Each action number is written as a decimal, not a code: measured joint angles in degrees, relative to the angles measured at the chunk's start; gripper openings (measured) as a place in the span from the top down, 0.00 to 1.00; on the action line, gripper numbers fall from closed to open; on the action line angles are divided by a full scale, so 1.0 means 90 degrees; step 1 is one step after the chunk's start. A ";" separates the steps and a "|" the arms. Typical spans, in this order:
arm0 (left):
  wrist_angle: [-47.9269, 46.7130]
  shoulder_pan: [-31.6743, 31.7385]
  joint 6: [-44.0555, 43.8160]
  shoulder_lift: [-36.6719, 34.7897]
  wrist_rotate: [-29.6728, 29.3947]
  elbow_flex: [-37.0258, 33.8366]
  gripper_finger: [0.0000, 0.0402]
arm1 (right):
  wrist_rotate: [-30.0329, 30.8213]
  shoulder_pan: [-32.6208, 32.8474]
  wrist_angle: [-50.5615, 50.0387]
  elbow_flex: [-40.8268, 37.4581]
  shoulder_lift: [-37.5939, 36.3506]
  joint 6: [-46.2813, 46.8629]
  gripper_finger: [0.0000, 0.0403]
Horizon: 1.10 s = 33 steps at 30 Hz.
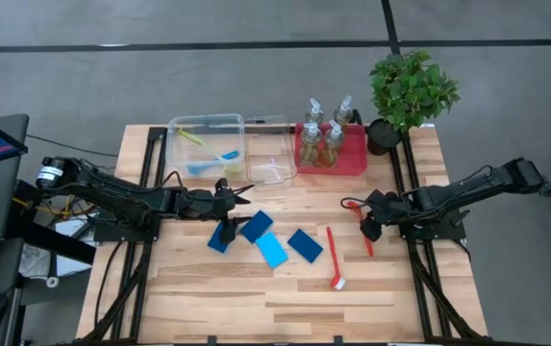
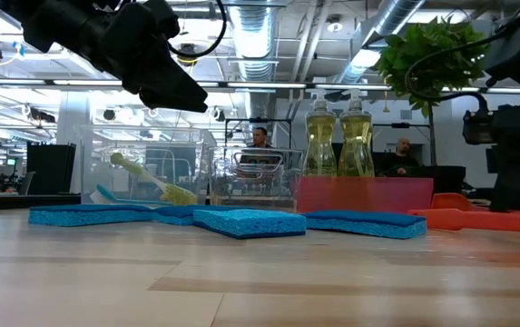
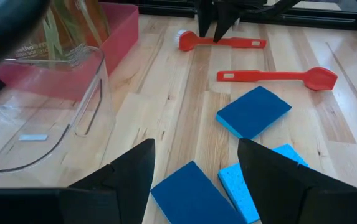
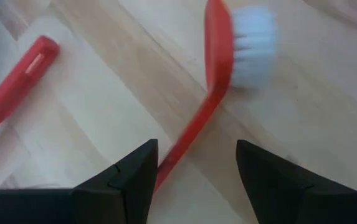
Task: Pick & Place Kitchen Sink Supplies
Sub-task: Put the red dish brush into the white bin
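Four blue sponges (image 1: 272, 250) lie flat on the wood in mid-table. Two red brushes lie to their right: one (image 1: 334, 258) apart, the other (image 1: 360, 226) under my right gripper (image 1: 364, 223). That gripper is open, and its fingers stand on either side of this brush's handle (image 4: 194, 124), just behind the white bristles (image 4: 253, 46). My left gripper (image 1: 244, 192) is open and raised above the nearest sponge (image 3: 190, 196), beside the clear bins. Several pump bottles (image 1: 321, 135) stand in the red tray (image 1: 357, 163). A green brush (image 1: 190, 137) and a blue brush (image 1: 212, 161) lie in the left bin.
Two clear bins (image 1: 174, 154) (image 1: 273, 171) stand at the far side, left of the red tray. A potted plant (image 1: 410, 91) stands at the far right corner. Bare wood shows along the near edge (image 1: 256, 308). People sit in the room beyond the table (image 2: 260, 138).
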 joint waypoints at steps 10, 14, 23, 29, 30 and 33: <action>0.0039 0.0000 0.0000 0.0000 0.0002 0.0000 0.42 | -0.0084 -0.0003 0.0182 0.0000 0.0339 -0.0219 0.71; 0.0041 0.0000 0.0000 0.0000 0.0002 0.0000 0.42 | -0.0167 0.0000 0.0368 0.0002 0.0334 -0.0242 0.79; 0.0091 0.0000 -0.0085 0.0000 0.0005 0.0000 0.42 | -0.0570 0.0002 0.0919 0.0002 0.0331 -0.0828 0.97; 0.0143 -0.0017 -0.0119 0.0000 0.0005 0.0000 0.42 | -0.0682 -0.0003 0.1465 0.0002 0.0334 -0.1346 0.93; 0.0158 -0.0017 -0.0119 0.0000 0.0005 0.0000 0.42 | -0.0690 -0.0003 0.1560 0.0002 0.0334 -0.1486 0.94; 0.0257 -0.0017 -0.0156 -0.0001 0.0007 0.0000 0.42 | -0.0687 -0.0005 0.1846 0.0071 0.0328 -0.2032 0.98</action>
